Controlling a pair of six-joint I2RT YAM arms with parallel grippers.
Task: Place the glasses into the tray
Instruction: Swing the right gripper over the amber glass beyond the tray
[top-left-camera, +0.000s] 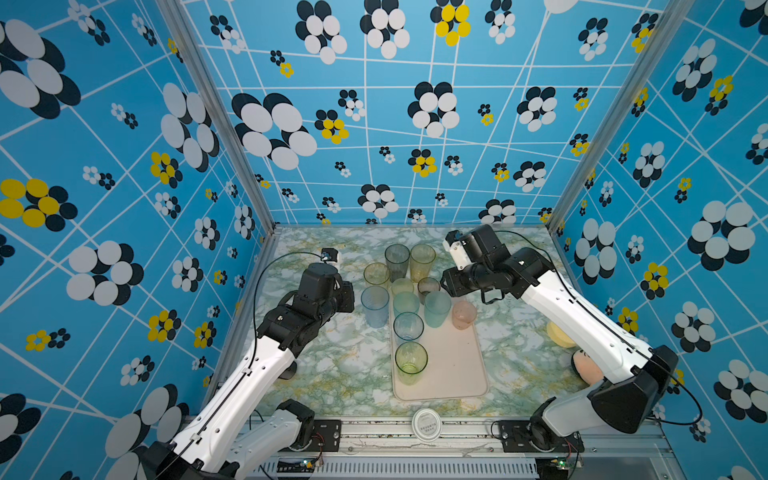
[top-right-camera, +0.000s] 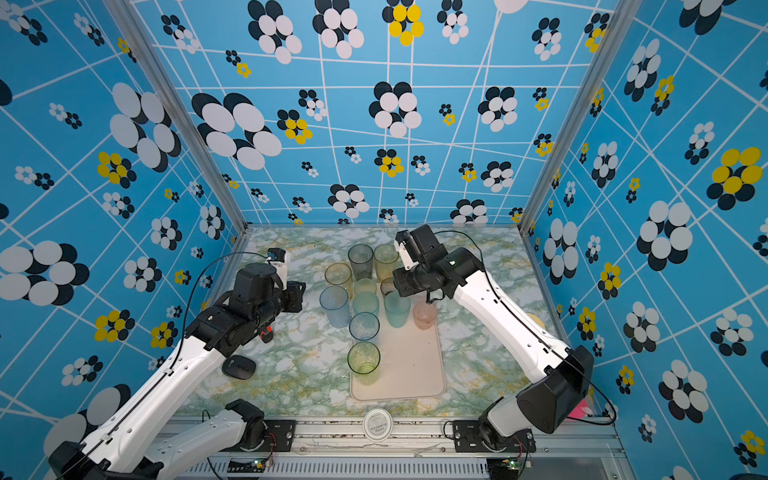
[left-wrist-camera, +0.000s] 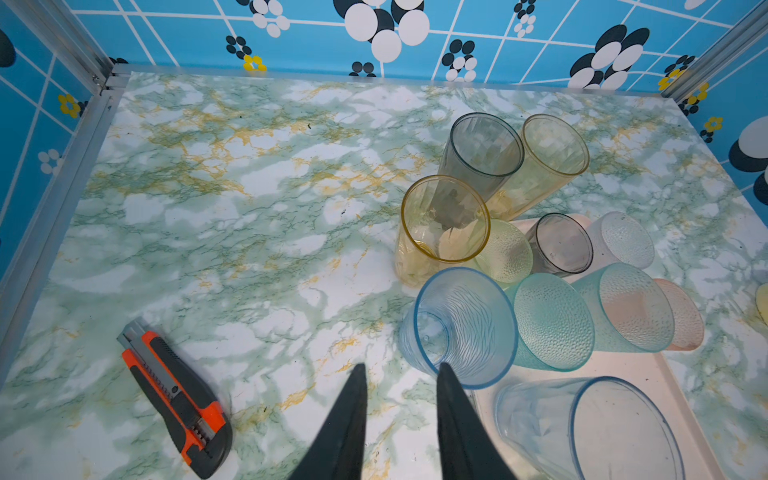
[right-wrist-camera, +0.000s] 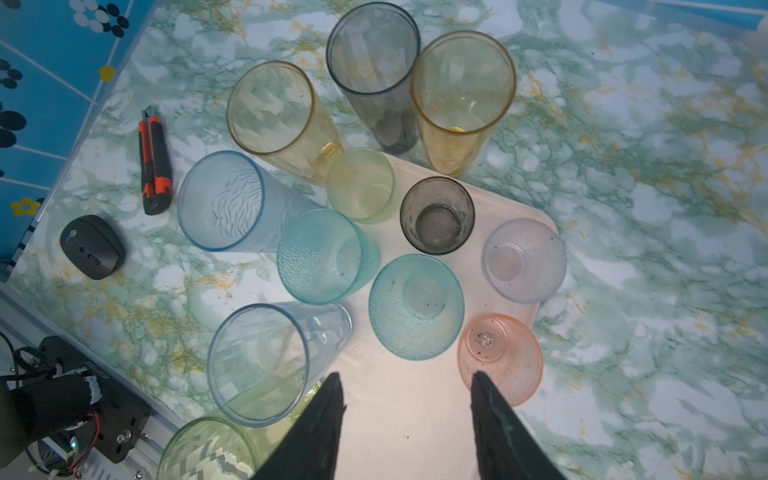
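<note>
Marbled green-and-white laminate covers the surface (top-left-camera: 332, 374), and on it you have the pale cream-pink rectangular plastic tray (top-left-camera: 453, 370) lying lengthwise toward the back wall. Upright in the tray, from the near end, stand a tall green tumbler (top-left-camera: 410, 361), a clear bluish tumbler (top-left-camera: 408, 326), a dimpled teal tumbler (top-left-camera: 406, 303) with a second teal tumbler (top-left-camera: 437, 308) beside it, a short pink tumbler (top-left-camera: 463, 314) at the right rim, a small smoky grey tumbler (top-left-camera: 428, 286) and a pale green tumbler (top-left-camera: 402, 286). Your right wrist view adds a frosted clear tumbler (right-wrist-camera: 523, 259) at the far corner (the arm hides it from above). Off the tray, a wavy-textured blue tumbler (top-left-camera: 375, 305) stands just beside its left rim, and past its far end are an amber tumbler (top-left-camera: 376, 275), a tall grey tumbler (top-left-camera: 397, 262) and a tall amber tumbler (top-left-camera: 422, 262). Your left fingers (left-wrist-camera: 349, 424) are parted with bare surface between them, one tip against the blue tumbler's rim in that view; you cannot tell whether it touches. Your right fingers (right-wrist-camera: 320, 432) hang spread wide over bare tray, gripping nothing. An orange-and-black utility knife (left-wrist-camera: 174, 399) and a black computer mouse (right-wrist-camera: 92, 246) lie off to the left.
</note>
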